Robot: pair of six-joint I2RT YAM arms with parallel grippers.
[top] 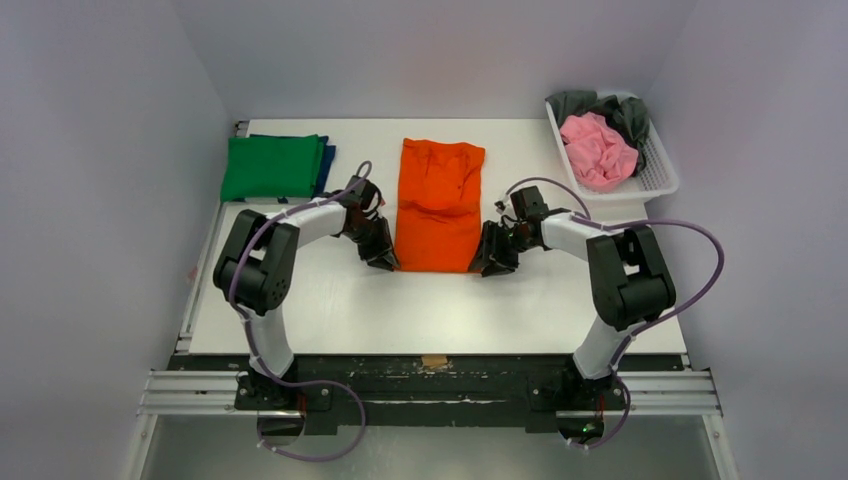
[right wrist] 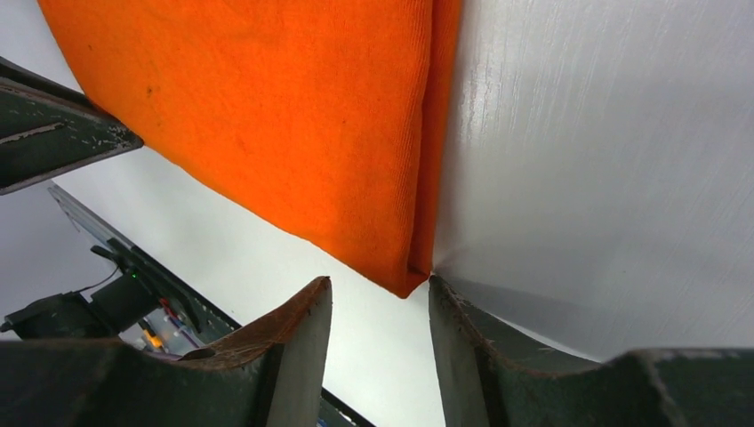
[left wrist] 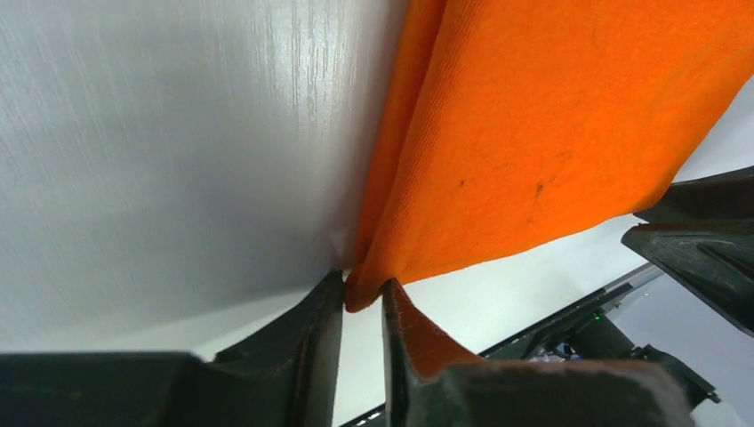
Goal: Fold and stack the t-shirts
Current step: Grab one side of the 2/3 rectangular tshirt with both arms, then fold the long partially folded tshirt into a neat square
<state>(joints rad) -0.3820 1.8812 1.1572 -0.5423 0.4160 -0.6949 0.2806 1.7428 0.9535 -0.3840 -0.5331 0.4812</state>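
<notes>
The bright orange t-shirt (top: pixel 438 205) lies folded into a long rectangle in the middle of the table. My left gripper (top: pixel 383 258) is at its near left corner. In the left wrist view the gripper (left wrist: pixel 363 289) has narrow jaws pinching that corner of the orange cloth (left wrist: pixel 533 133). My right gripper (top: pixel 490 265) is at the near right corner. In the right wrist view it (right wrist: pixel 381 285) is open, with the corner of the orange cloth (right wrist: pixel 284 116) just ahead of the fingertips and not held. A folded green t-shirt (top: pixel 270 167) lies on a dark blue one (top: pixel 326 160) at the back left.
A white mesh basket (top: pixel 660 175) stands at the back right and holds a crumpled pink t-shirt (top: pixel 597 150) and a dark grey one (top: pixel 625 115). The white table ends at a black rail in front. Grey walls close in on both sides.
</notes>
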